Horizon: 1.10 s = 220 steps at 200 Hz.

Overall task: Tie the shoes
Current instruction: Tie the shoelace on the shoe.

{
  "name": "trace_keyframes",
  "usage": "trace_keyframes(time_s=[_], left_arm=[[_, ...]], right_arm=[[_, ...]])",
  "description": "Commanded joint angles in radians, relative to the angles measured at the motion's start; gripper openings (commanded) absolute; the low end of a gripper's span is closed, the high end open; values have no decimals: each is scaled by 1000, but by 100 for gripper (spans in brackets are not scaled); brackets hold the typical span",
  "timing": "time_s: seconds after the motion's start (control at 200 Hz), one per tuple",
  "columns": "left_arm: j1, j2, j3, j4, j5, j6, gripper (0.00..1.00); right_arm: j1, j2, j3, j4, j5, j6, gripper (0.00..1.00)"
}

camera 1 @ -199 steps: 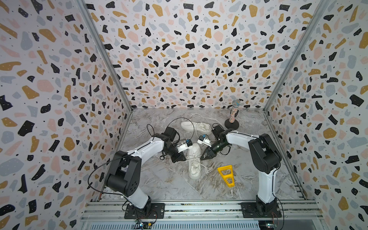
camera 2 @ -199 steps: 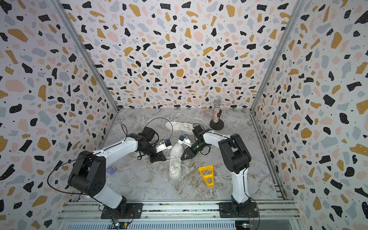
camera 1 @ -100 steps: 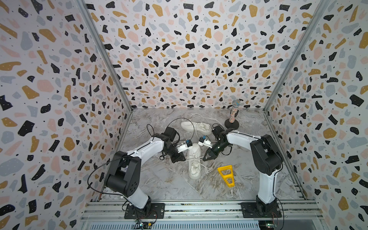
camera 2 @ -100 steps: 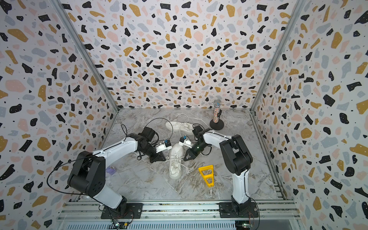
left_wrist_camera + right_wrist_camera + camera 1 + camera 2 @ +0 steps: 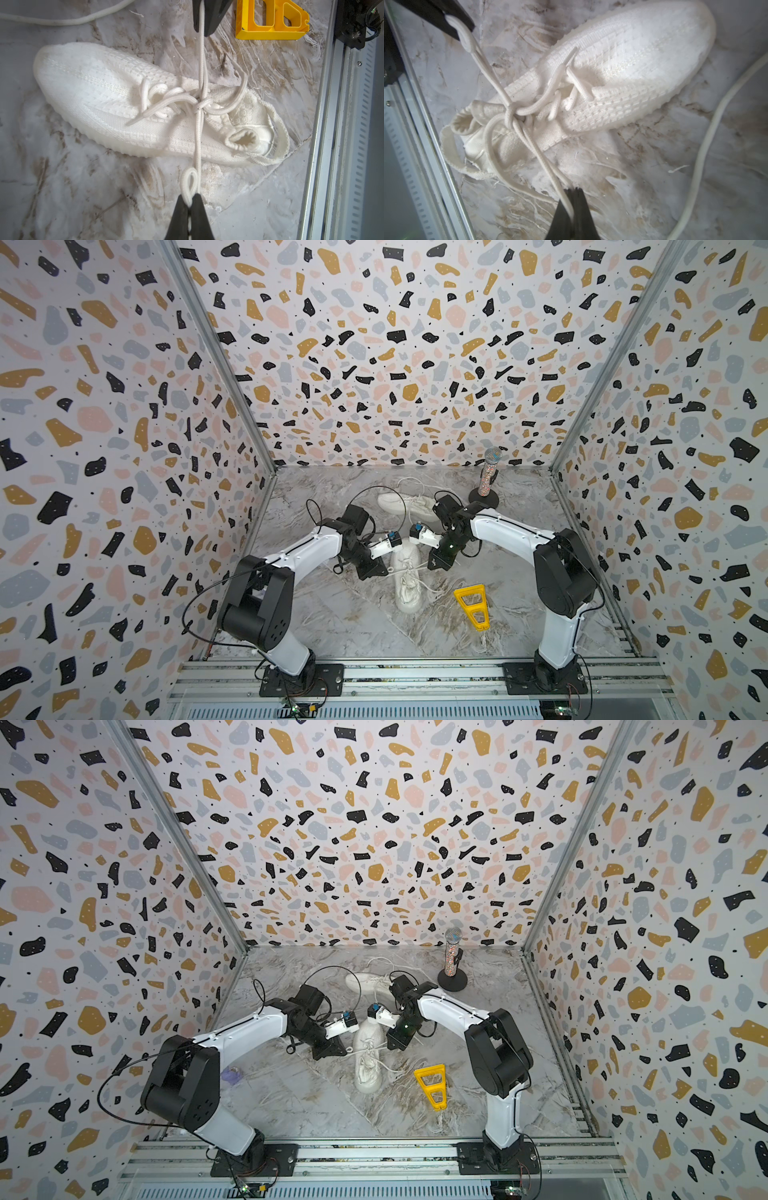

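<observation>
A marbled grey surface [image 5: 332,626] carried the scene, with the left arm [image 5: 307,549] and the right arm [image 5: 511,531] reaching inward from the near rail [image 5: 415,672] toward its centre. The near shoe [image 5: 407,585], a white sneaker, lay at the middle of the surface between the two arms, heel toward the near edge and toe pointing far. The far shoe [image 5: 399,502] lay crosswise farther back, partly behind the right arm's wrist, its laces trailing loose. A microphone [image 5: 488,477] stood upright on a round black base at the far right, and a yellow triangular frame [image 5: 471,605] lay flat just right of the near shoe. The left gripper [image 5: 188,202], just left of that shoe, was clamped together on the left lace loop [image 5: 189,182], a small teardrop of lace showing just ahead of its tips. The right gripper [image 5: 572,195], just right of the shoe, was pinched tight on the right lace strands [image 5: 542,158], a doubled length. Both lengths ran taut from a small knot [image 5: 199,104] over the tongue, stretched in opposite directions, left and right. A loose lace end [image 5: 135,120] lay across the laced upper.
</observation>
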Motion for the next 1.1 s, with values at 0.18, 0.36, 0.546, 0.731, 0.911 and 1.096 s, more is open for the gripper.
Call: trace_keyframes(time_s=[0.18, 0.36, 0.546, 0.731, 0.911, 1.096], left_arm=[[9, -17, -4, -77, -120, 57, 0], [11, -11, -5, -78, -122, 62, 0], [12, 6, -8, -79, -119, 62, 0], [12, 5, -16, -78, -111, 60, 0], [11, 4, -24, -70, -140, 63, 0], [11, 7, -34, -71, -166, 72, 0]], right_arm=[[5, 12, 46, -83, 212, -109, 0], [6, 11, 49, -89, 167, -129, 0], [8, 34, 60, -78, 143, -97, 0], [8, 36, 33, -36, 174, -73, 0], [6, 55, 4, -18, 224, -86, 0], [2, 52, -21, -8, 235, -104, 0]])
